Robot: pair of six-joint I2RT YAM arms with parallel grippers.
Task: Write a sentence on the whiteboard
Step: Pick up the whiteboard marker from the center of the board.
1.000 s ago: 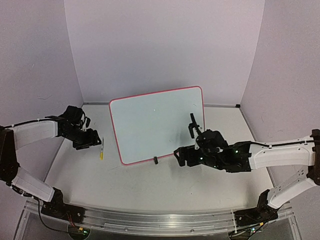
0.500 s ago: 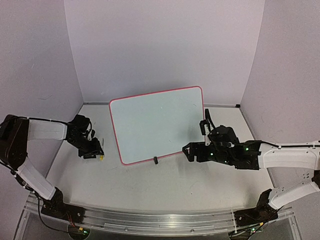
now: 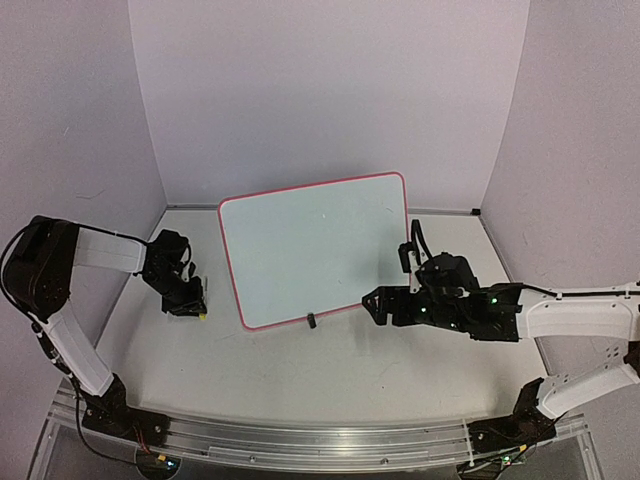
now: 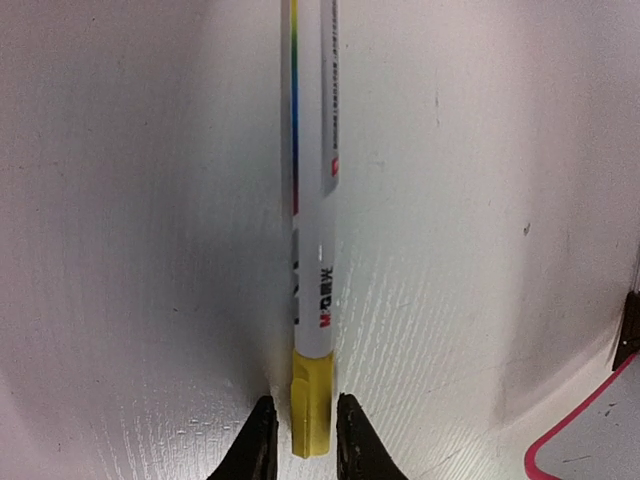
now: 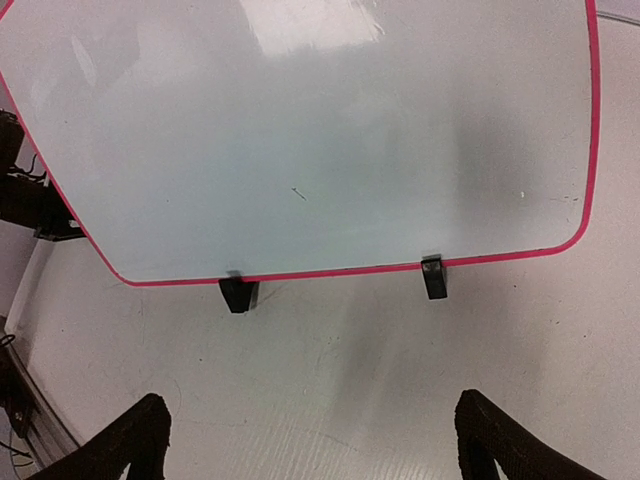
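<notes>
The whiteboard (image 3: 315,250), white with a red-pink rim, stands tilted on two black feet (image 5: 238,293) mid-table; no sentence shows on its face (image 5: 300,130). A white marker (image 4: 310,200) with a yellow end lies flat on the table left of the board, its yellow tip (image 3: 203,312) just visible from above. My left gripper (image 4: 302,440) is down over it with the jaws drawn in on the yellow end; the right finger touches and a sliver of gap shows at the left. My right gripper (image 5: 310,430) stands wide open, empty, in front of the board's lower edge.
The board's rounded lower corner (image 4: 590,450) lies just right of the marker. The right arm (image 3: 470,310) stretches low across the table's right half. Side walls stand close behind the left arm (image 3: 100,250) and at the back.
My left gripper has dropped onto the marker and its jaws have narrowed around the yellow end. The right gripper backed away from the board's right edge, then held still, open.
</notes>
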